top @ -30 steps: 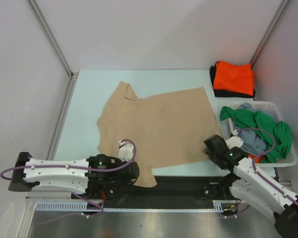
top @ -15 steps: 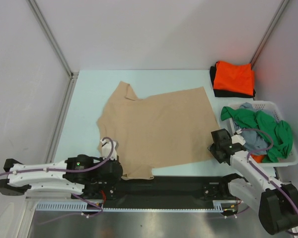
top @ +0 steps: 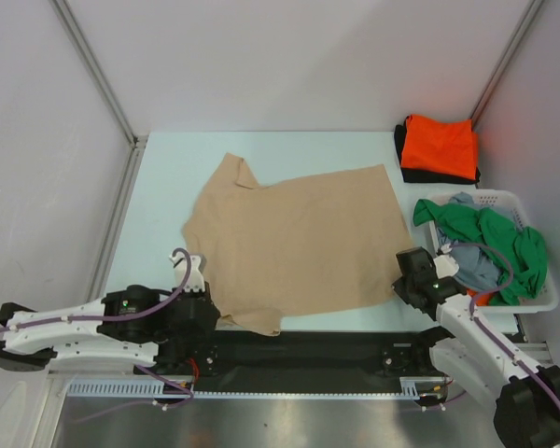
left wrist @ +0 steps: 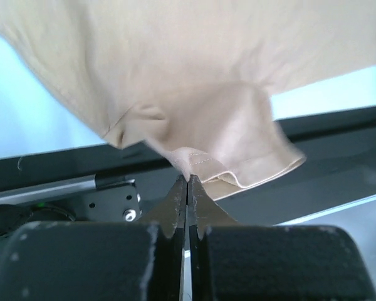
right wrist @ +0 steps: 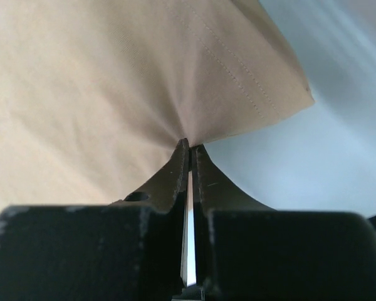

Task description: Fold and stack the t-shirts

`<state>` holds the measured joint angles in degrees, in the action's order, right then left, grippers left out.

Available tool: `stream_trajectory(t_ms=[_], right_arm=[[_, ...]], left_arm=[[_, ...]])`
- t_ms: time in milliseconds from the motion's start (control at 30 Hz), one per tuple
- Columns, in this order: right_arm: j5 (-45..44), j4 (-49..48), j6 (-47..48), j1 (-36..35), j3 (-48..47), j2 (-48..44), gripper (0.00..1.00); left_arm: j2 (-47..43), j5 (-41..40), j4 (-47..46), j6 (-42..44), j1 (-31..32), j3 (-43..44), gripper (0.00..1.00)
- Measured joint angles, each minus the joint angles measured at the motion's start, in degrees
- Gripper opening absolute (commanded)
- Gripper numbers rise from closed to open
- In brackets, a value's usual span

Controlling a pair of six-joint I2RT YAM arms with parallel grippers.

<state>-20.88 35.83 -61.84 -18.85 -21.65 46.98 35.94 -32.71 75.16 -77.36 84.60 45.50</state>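
Across the middle of the pale blue worktop (top: 159, 205) lies a tan short-sleeved cloth t-shirt (top: 299, 238), spread nearly flat with light creases. One sleeve points toward the far edge, the other reaches the near edge, and its straight bottom hem faces the right edge.

At the near edge, left of centre, the left gripper (left wrist: 188, 182) is clenched on the stitched hem of the near sleeve. Its two fingers are pressed together with the cloth pinched at their tips. That sleeve is bunched and curled, and part of it hangs over the black rail (top: 336, 345) that runs along the near edge.

Toward the near right corner, the right gripper (right wrist: 189, 147) is likewise clamped tight on the tan shirt. It pinches the cloth just inside the corner where the bottom hem meets the side seam, and folds fan out from the pinch. The worktop shows bare just beyond that corner.

At the far right corner a bright orange folded t-shirt (top: 439, 147) rests on top of a black t-shirt (top: 400, 154), well apart from the tan one. Along the right edge stands a white plastic laundry basket (top: 493, 197). It holds a crumpled green t-shirt (top: 509, 245) draped over its rim and a grey-blue t-shirt (top: 469, 263) beneath it.
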Motion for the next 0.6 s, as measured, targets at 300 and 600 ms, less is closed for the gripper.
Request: stream_trajectory(t_ms=[300, 600], right_arm=[[-0.7, 0.8, 4.2, -2.9, -10.4, 7.8, 0.00], [-1.6, -3.7, 12.9, -2.4, -23.8, 23.7, 0.00]], left_arm=[[7.4, 0.1, -6.8, 17.3, -18.7, 6.6, 0.00], [16.9, 7.7, -18.2, 39.9, -43.5, 10.2, 0.00]])
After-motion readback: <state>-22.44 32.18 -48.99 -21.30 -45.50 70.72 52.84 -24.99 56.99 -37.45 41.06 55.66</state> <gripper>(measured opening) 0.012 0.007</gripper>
